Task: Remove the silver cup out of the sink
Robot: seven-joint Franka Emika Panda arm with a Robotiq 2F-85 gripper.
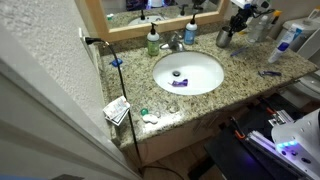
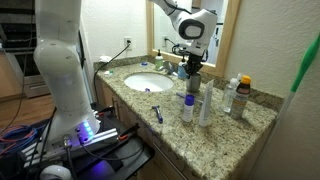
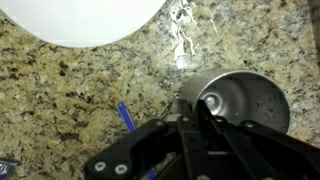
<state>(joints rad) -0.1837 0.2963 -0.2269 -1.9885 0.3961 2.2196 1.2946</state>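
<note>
The silver cup [image 3: 243,100] is a metal cylinder with its opening up, on the speckled granite counter beside the sink, outside the basin. My gripper [image 3: 190,108] is opening at the cup's near rim, one finger inside and one outside. In an exterior view the cup [image 1: 224,38] stands under the gripper [image 1: 231,27] at the counter's back, right of the faucet. In an exterior view the gripper [image 2: 192,62] is at the cup [image 2: 192,71] behind the bottles. The white round sink [image 1: 205,75] [image 2: 140,80] [image 3: 80,20] holds a small purple item [image 1: 178,84]. The cup touches the counter.
A green soap bottle [image 1: 152,40] and chrome faucet [image 1: 176,42] stand behind the sink. Several bottles [image 2: 205,100] stand on the counter near the cup. A blue stick [image 3: 126,117] lies on the granite by the gripper. A mirror rises behind the counter.
</note>
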